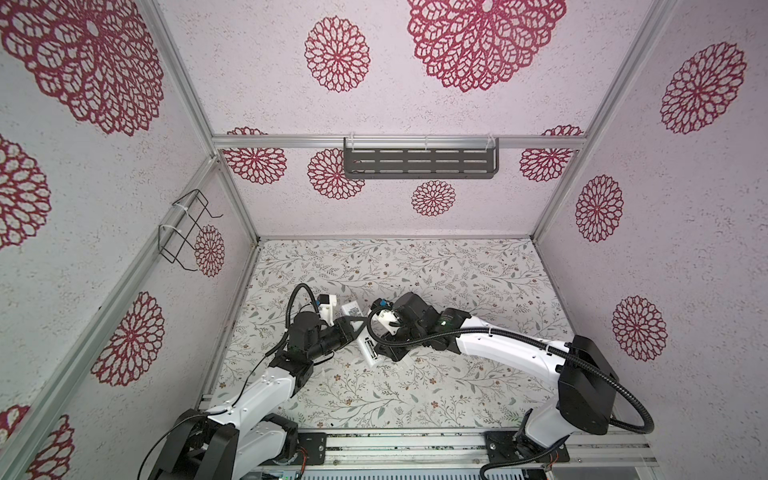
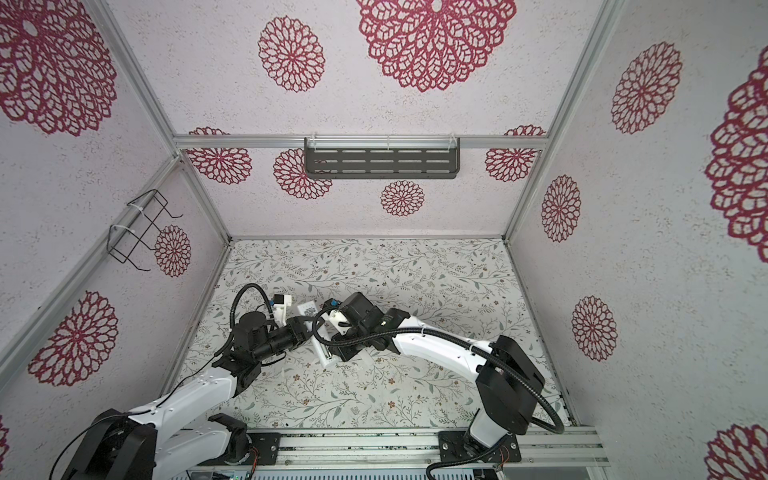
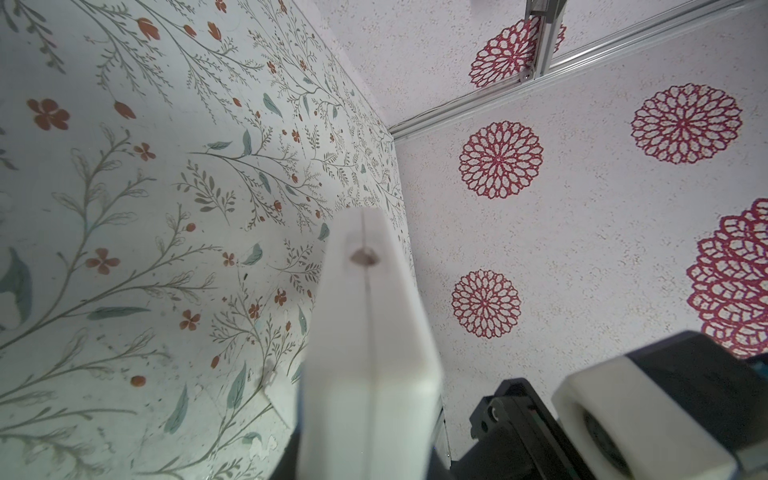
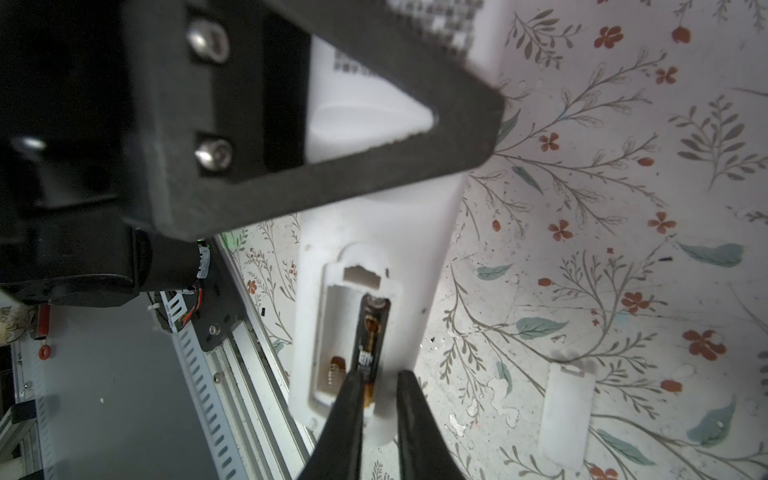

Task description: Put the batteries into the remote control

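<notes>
- In both top views the remote control (image 1: 366,350) (image 2: 322,353) slants just left of centre in the lower half of the frame, over the floral surface (image 1: 478,291) (image 2: 436,291), with its back side up.
- The left gripper (image 1: 353,322) (image 2: 305,322) reaches in from the left. Its jaws are clamped on the white body around mid-length.
- The right gripper (image 1: 380,353) (image 2: 336,353) comes in from the right to the remote's lower end. The arm hides its jaws in these views.
- In the left wrist view the remote control (image 3: 365,353) shows edge-on, a white slab with a seam and a small hole. It sticks out from the closed jaws, with the surface (image 3: 124,208) behind it.
- In the right wrist view the remote's compartment (image 4: 353,332) stands open. One battery (image 4: 371,332) lies in a slot, and the slot beside it shows a bare spring (image 4: 332,376).
- The right gripper (image 4: 379,378) has its dark fingers (image 4: 347,411) either side of the battery's near end, with a narrow gap between the jaws. Whether they pinch it I cannot tell.
- A white cover piece (image 4: 565,411) lies flat on the surface (image 4: 602,187), apart from the remote.
</notes>
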Controlling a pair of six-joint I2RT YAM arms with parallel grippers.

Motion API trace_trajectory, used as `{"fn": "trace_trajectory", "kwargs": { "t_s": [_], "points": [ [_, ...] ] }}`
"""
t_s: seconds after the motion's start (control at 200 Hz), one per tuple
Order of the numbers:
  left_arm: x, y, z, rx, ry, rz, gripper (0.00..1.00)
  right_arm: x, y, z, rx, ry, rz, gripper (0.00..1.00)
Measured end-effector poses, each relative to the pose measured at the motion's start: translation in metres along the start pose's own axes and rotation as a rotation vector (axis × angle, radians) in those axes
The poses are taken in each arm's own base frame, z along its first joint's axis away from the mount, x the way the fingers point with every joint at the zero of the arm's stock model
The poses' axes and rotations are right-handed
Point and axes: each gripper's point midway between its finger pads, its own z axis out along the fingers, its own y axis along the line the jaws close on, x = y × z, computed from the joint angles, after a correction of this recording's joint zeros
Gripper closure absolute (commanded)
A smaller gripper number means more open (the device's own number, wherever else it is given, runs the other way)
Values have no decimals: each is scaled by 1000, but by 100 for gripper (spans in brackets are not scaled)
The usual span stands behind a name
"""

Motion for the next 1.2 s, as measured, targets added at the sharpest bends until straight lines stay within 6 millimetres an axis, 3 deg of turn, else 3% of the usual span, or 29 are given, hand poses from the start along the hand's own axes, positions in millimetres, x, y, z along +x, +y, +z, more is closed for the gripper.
{"fn": "trace_trajectory", "kwargs": {
  "t_s": [0.775, 0.981, 1.196],
  "points": [
    [4, 6, -6, -26, 3, 16, 100, 3, -2, 4, 79, 32, -43, 78],
    [4, 0, -9, -9, 1, 39, 100, -1, -1, -6, 96, 9, -68, 74],
    [6, 3, -8, -16, 10, 41, 100, -8, -5, -30, 153, -45, -94, 68]
  ]
}}
